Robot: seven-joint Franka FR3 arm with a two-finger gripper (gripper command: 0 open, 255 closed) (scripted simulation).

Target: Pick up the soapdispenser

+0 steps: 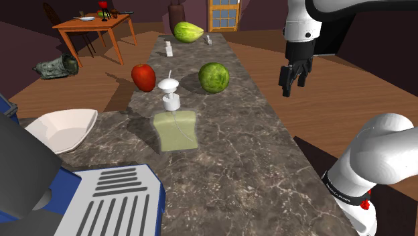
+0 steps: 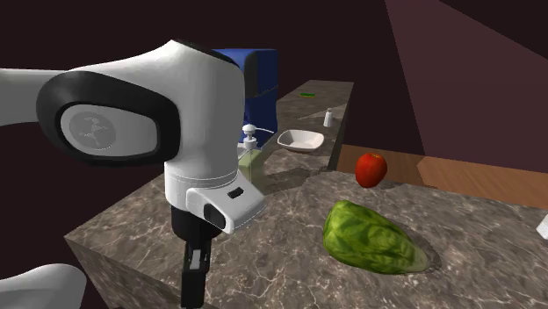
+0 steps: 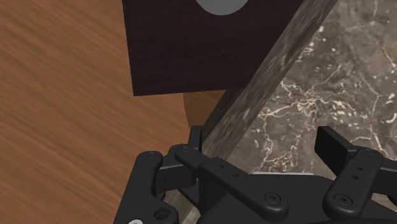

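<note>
One gripper [image 3: 263,137], fingers [image 3: 334,145] apart (over counter [image 3: 331,63])

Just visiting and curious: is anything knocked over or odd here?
Yes: a dark greenish container lies tipped on its side on the wooden floor beside the orange table. On the counter, the soap dispenser stands upright, nothing spilled.

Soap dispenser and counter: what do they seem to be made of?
The soap dispenser body looks like translucent pale green plastic or glass, with a plain white pump. The counter looks like dark stone, perhaps marble: pale veins run across it.
</note>
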